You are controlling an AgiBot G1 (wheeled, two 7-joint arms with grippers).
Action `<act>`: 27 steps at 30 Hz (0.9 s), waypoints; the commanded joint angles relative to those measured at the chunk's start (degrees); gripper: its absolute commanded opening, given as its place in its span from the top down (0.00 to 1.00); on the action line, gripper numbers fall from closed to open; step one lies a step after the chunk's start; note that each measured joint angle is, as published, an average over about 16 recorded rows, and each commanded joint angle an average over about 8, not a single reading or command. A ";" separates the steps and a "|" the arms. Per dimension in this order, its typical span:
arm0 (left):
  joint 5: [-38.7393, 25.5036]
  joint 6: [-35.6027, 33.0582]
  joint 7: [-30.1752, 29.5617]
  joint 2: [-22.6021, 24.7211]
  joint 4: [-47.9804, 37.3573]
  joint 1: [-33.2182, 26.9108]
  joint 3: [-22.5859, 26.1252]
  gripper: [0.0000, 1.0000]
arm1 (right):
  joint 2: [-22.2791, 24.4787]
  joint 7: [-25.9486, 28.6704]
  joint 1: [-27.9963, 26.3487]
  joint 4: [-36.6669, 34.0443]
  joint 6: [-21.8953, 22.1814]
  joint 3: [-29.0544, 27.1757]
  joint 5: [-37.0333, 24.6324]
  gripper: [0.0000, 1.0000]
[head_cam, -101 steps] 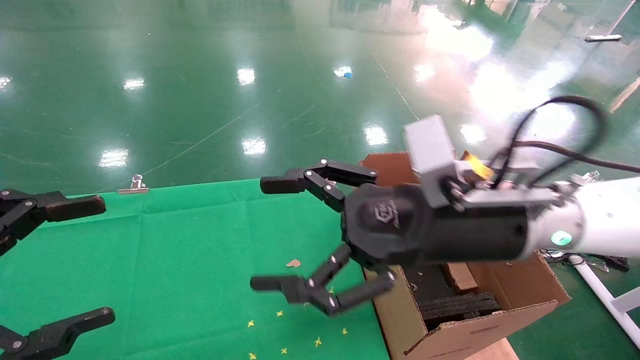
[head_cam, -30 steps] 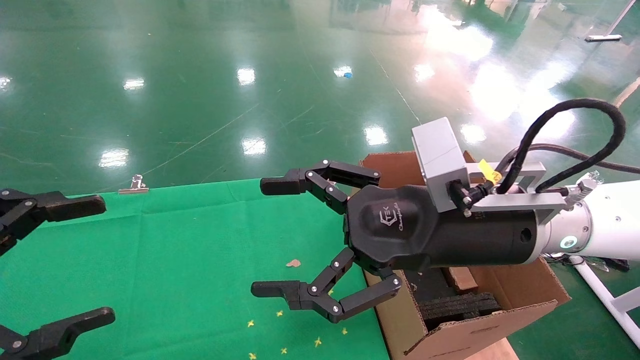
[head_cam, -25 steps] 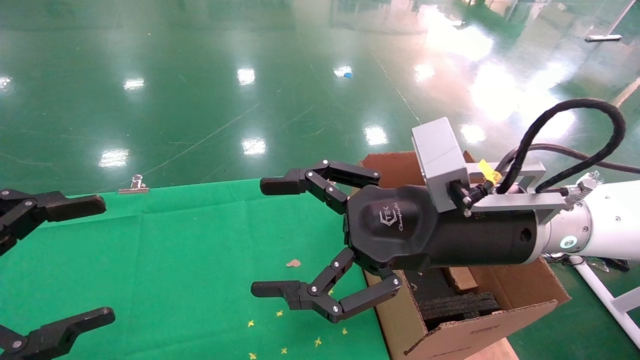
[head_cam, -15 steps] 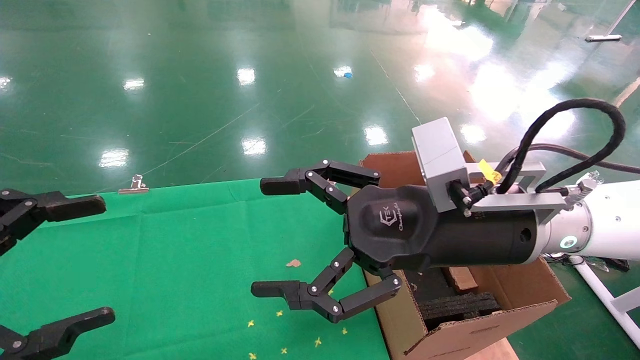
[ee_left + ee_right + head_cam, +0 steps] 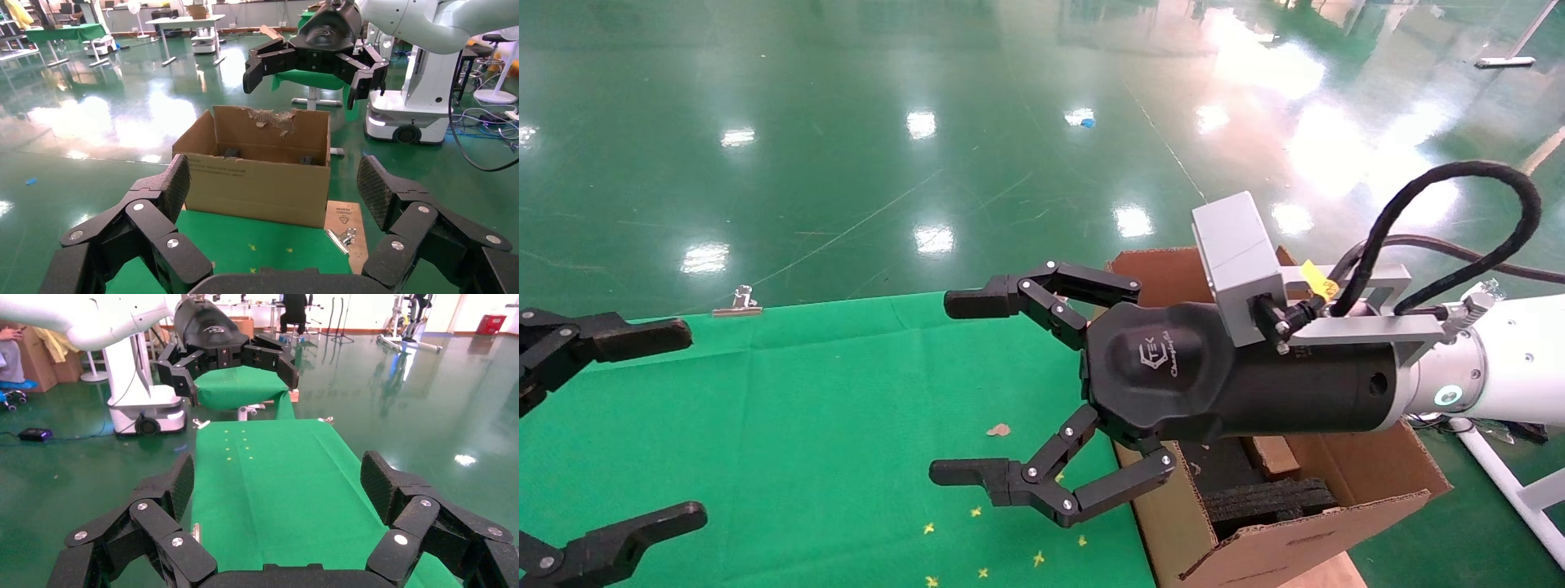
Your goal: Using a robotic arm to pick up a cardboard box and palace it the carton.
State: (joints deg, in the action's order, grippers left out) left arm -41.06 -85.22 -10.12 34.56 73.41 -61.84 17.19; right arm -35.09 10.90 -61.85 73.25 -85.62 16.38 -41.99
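The box [image 5: 1272, 454] lies inside the carton [image 5: 1344, 482], beside the black foam [image 5: 1267, 500], only partly seen under the right gripper. So the placing looks already done, in my judgement; what is left is only to take the arm away.

The carton stands at the right edge of the green cloth [image 5: 829, 425], its flaps upright, one of them torn [image 5: 272, 116].

The right gripper [image 5: 977, 388] hangs above the cloth, just left of the carton, with its fingers wide apart and nothing between them. Behind it are the grey module [image 5: 1238, 257], the black cable [image 5: 1459, 220] and the white arm [image 5: 1512, 359].

The left gripper [image 5: 641, 425] rests at the left edge, also spread open and empty, well apart from the carton. A metal clip [image 5: 738, 302] lies at the far edge of the cloth.
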 commanded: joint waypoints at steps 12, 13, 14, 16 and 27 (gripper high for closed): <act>0.00 0.00 0.00 0.00 0.00 0.00 0.00 0.00 | 0.00 0.00 0.00 0.00 0.00 0.00 0.00 0.00; 0.00 0.00 0.00 0.00 0.00 0.00 0.00 0.00 | 0.00 0.00 0.00 0.00 0.00 0.00 0.00 0.00; 0.00 0.00 0.00 0.00 0.00 0.00 0.00 0.00 | 0.00 0.00 0.00 0.00 0.00 0.00 0.00 0.00; 0.00 0.00 0.00 0.00 0.00 0.00 0.00 0.00 | 0.00 0.00 0.00 0.00 0.00 0.00 0.00 0.00; 0.00 0.00 0.00 0.00 0.00 0.00 0.00 0.00 | 0.00 0.00 0.00 0.00 0.00 0.00 0.00 0.00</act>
